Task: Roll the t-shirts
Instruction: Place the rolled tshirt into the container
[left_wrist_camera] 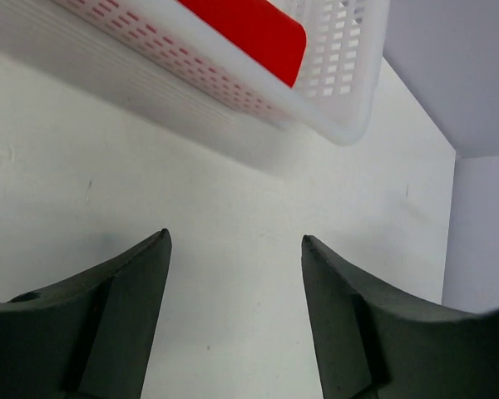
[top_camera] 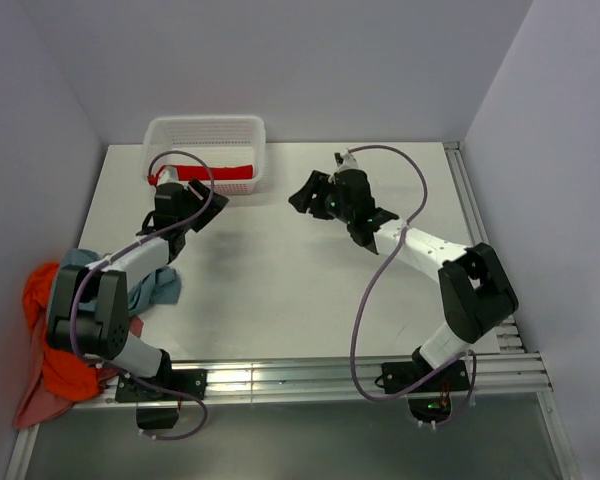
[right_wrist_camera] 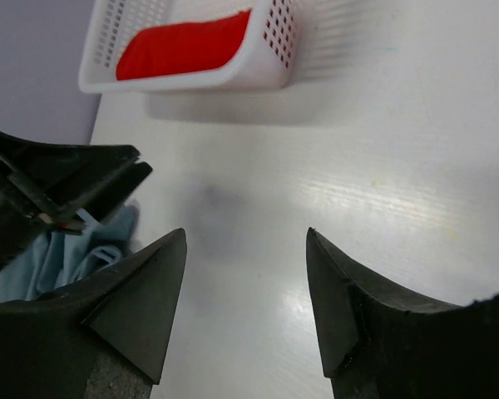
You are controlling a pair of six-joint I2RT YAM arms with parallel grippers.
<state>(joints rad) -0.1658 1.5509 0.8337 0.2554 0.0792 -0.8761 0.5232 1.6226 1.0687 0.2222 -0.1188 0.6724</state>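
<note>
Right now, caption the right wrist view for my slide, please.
Open jaws over the white table, facing the basket with a red t-shirt inside; a grey-blue t-shirt lies at left.

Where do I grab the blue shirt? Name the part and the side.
Take the blue shirt by the fold poking out from under the left arm onto the table, from above. The rest is buried under the arm, beside the orange shirt.

The basket (top_camera: 205, 121) looks plastic, t-shirt (top_camera: 220, 173) matt cloth, table (top_camera: 280, 280) smooth.
</note>
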